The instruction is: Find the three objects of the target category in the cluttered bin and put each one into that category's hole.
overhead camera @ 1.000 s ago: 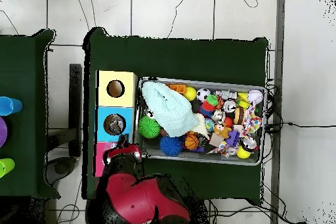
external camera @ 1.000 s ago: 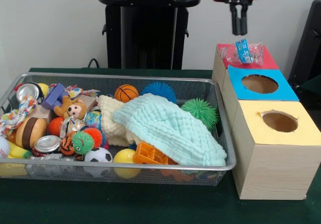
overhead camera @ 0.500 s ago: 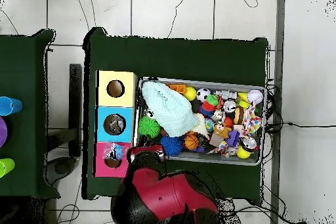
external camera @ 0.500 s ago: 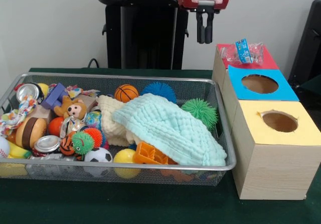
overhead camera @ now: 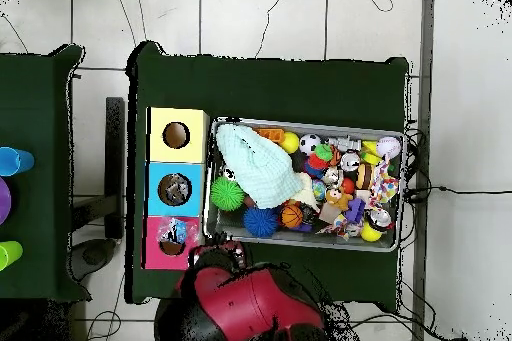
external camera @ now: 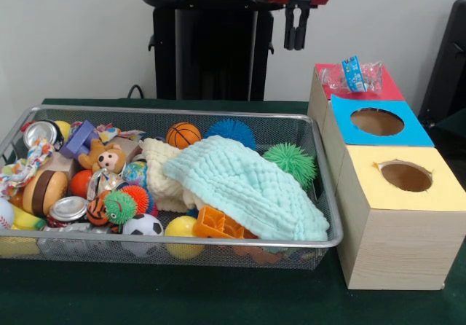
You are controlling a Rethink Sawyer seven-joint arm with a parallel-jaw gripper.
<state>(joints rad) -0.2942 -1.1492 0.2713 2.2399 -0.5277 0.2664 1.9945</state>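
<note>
My gripper (external camera: 293,35) hangs high above the back right corner of the wire bin (external camera: 329,194), to the left of the boxes. A narrow gap shows between its two fingers and nothing is in it. A clear plastic wrapper with a blue label (external camera: 353,76) lies on the red box (external camera: 392,89), over its hole. In front of it stand the blue box (external camera: 419,133) and the yellow box (external camera: 364,186), each with an uncovered round hole. In the overhead view the red arm (overhead camera: 245,302) covers the gripper beside the red box (overhead camera: 155,244).
A mint cloth (external camera: 247,186) covers the bin's right half. Around it lie spiky balls (external camera: 291,161), a basketball (external camera: 183,133), a soccer ball (external camera: 143,225), crushed cans (external camera: 69,208), a toy monkey (external camera: 108,157) and a rope toy (external camera: 25,166). Coloured cups (overhead camera: 12,161) stand on a side table.
The gripper has swung left, away from above the red box to above the bin's back right corner, and has come down slightly. The wrapper stays on the red box.
</note>
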